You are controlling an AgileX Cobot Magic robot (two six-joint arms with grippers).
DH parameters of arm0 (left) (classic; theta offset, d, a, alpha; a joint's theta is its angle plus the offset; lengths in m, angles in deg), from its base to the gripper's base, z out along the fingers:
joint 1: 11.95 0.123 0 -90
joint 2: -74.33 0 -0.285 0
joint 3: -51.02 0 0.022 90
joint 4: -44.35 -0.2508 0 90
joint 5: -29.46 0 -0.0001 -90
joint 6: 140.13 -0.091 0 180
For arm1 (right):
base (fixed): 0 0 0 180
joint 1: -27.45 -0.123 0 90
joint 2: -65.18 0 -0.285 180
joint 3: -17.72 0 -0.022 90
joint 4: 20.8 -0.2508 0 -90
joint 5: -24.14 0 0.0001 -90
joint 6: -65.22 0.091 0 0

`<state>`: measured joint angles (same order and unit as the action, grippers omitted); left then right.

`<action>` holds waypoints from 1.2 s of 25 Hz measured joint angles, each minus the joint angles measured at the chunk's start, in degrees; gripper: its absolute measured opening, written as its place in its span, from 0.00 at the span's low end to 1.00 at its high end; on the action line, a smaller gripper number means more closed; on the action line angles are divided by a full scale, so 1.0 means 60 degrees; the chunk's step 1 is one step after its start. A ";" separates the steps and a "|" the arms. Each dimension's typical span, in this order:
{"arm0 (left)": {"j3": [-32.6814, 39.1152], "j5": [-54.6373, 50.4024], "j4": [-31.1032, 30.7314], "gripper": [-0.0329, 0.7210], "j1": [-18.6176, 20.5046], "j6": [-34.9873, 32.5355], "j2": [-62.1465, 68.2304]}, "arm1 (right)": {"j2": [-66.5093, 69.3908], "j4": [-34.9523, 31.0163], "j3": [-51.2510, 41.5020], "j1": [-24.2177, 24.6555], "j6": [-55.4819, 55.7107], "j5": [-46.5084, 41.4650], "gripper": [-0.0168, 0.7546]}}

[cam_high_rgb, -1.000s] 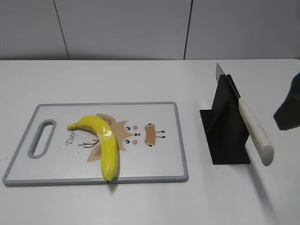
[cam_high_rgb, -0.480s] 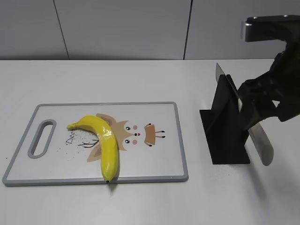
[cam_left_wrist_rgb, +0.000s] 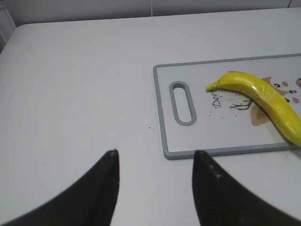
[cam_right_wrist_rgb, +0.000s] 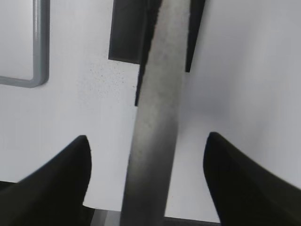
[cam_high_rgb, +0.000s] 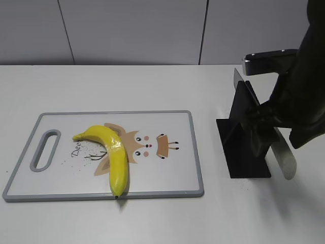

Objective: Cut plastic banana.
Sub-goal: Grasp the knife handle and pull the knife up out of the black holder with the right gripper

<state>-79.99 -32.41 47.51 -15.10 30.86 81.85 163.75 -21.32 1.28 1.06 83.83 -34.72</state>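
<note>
The yellow plastic banana lies on the white cutting board, curved, its dark tip at the front edge. It also shows in the left wrist view. A knife with a pale handle rests in a black stand to the board's right. My right gripper is open and straddles the knife handle without closing on it. My left gripper is open and empty, above bare table left of the board's handle end. It is out of the exterior view.
The white table extends around the board. A grey wall stands behind it. The board's corner shows in the right wrist view, left of the stand.
The right arm has come in from the right edge and lowered over the knife stand, so its open fingers now straddle the knife handle. The banana and board have not moved.
</note>
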 joint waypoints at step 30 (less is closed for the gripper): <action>0.0000 0.0000 0.0000 0.69 0.0000 0.0000 0.0000 | 0.0414 -0.0450 0.0000 0.0008 0.0668 -0.0330 0.27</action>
<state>-79.99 -32.41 47.51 -15.10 30.86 81.85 166.23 -24.02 1.28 1.12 87.83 -36.70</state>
